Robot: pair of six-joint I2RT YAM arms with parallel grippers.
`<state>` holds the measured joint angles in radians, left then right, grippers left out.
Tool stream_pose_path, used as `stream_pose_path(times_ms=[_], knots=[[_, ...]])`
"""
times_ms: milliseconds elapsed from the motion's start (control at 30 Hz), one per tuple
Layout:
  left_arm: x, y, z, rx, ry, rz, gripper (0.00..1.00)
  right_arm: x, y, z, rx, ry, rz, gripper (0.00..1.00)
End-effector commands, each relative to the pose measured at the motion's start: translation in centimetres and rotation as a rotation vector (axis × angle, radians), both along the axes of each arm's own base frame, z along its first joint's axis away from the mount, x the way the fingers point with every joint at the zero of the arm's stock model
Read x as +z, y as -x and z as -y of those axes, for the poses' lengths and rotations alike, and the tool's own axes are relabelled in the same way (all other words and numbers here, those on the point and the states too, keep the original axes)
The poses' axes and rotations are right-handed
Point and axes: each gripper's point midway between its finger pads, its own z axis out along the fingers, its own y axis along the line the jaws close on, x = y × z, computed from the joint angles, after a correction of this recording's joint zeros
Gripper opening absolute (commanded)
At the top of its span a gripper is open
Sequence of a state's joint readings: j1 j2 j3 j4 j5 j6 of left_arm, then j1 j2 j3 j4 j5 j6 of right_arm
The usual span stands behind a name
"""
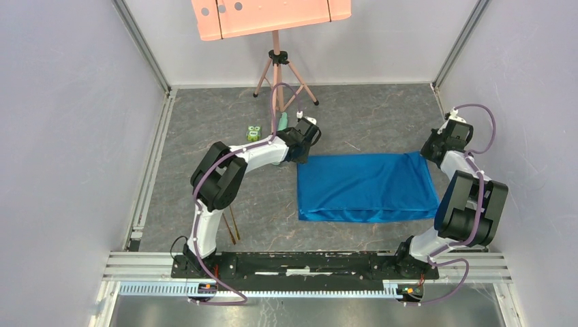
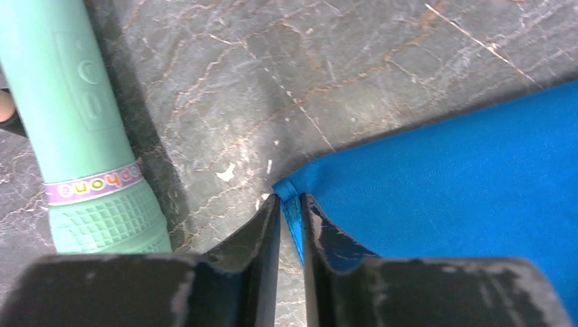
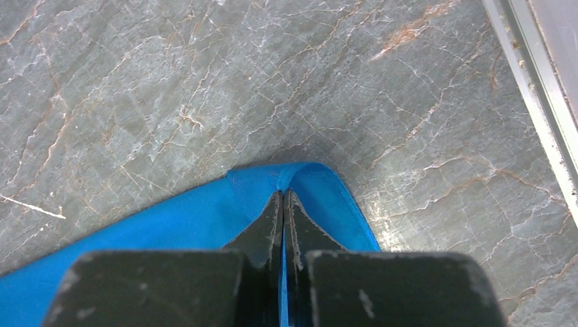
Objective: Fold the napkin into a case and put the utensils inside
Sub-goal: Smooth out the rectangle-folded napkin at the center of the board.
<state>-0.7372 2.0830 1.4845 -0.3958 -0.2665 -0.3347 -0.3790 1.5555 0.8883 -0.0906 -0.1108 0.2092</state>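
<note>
L fingers (image 2: 255, 238) pinch napkin (image 1: 368, 185) far-left corner, R fingers (image 3: 262, 231) far-right; tube (image 2: 82, 136) beside L.

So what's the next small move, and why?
Probably let go of both far corners together. The left gripper and right gripper are each shut on a far corner of the napkin, which lies flat as a wide rectangle, already folded over once.

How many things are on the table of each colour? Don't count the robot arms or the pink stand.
Blue: 1, the bright blue soft cloth napkin.
Green: 2, the pale green plastic tube and the small green toy.
Gold: 2, the thin gold-coloured metal utensils.
Total: 5.
</note>
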Motion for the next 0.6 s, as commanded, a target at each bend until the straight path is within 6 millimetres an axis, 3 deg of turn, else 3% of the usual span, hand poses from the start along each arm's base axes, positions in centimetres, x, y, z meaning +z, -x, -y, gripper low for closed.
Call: stream_pose_path(times_ms=[0, 67, 100, 333, 500, 533, 567], knots=[[1.7, -2.5, -0.9, 0.056, 0.016, 0.063, 0.15, 1.8, -1.5, 1.5, -0.034, 0.040, 0.056, 0.00], [2.2, -2.7, -1.4, 0.054, 0.018, 0.087, 0.03, 2.3, -1.4, 1.8, -0.053, 0.051, 0.065, 0.00], [2.9, -2.7, -1.4, 0.048, 0.033, 0.109, 0.02, 2.7, -1.3, 2.1, -0.066, 0.064, 0.068, 0.01], [5.7, -2.7, -2.5, 0.054, 0.076, 0.201, 0.02, 4.5, -0.2, 4.3, -0.193, 0.151, 0.082, 0.00], [5.1, -3.3, -2.2, 0.050, 0.076, 0.177, 0.03, 3.4, -1.9, 5.1, -0.164, 0.168, 0.053, 0.01], [5.2, -3.4, -2.1, 0.043, 0.069, 0.170, 0.05, 2.8, -2.1, 5.0, -0.145, 0.158, 0.028, 0.02], [5.5, -3.7, -1.8, 0.038, 0.064, 0.166, 0.10, 2.7, -2.6, 4.8, -0.125, 0.147, 0.015, 0.10]])
